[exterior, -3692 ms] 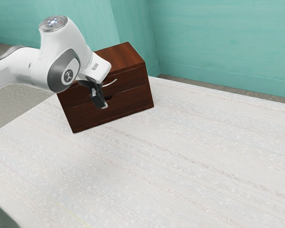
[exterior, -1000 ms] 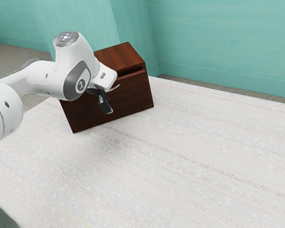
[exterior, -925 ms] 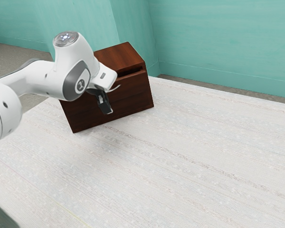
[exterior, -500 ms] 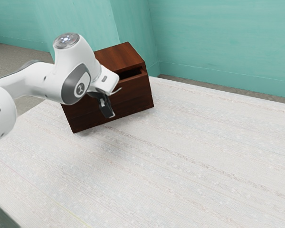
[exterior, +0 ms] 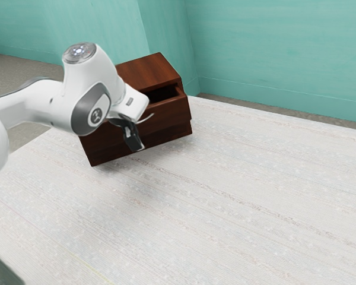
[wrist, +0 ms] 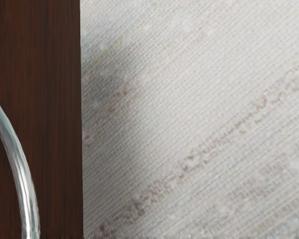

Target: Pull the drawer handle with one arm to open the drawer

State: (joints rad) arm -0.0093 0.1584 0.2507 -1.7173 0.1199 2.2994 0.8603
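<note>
A dark brown wooden cabinet (exterior: 107, 139) stands at the back of the table on the exterior view's left. Its top drawer (exterior: 169, 105) is pulled out a little, with a dark gap (exterior: 164, 92) showing behind its front. The curved silver handle (exterior: 145, 117) (wrist: 17, 164) sticks out from the drawer front. My black gripper (exterior: 133, 140) hangs in front of the drawer with its fingers pointing down, shut on the handle. The white hand hides the handle's other end. In the wrist view the handle arcs across the brown cabinet front (wrist: 45, 99) beside the pale table.
The white-grained table (exterior: 237, 196) stretches wide toward the exterior view's right and front. Teal walls (exterior: 273, 47) stand behind the cabinet. My white arm (exterior: 41, 110) comes in low from the exterior view's left, just over the table's edge.
The drawer has slid out of the cabinet toward the front, opening a gap at its top. My hand moved with it, slightly down and forward.
</note>
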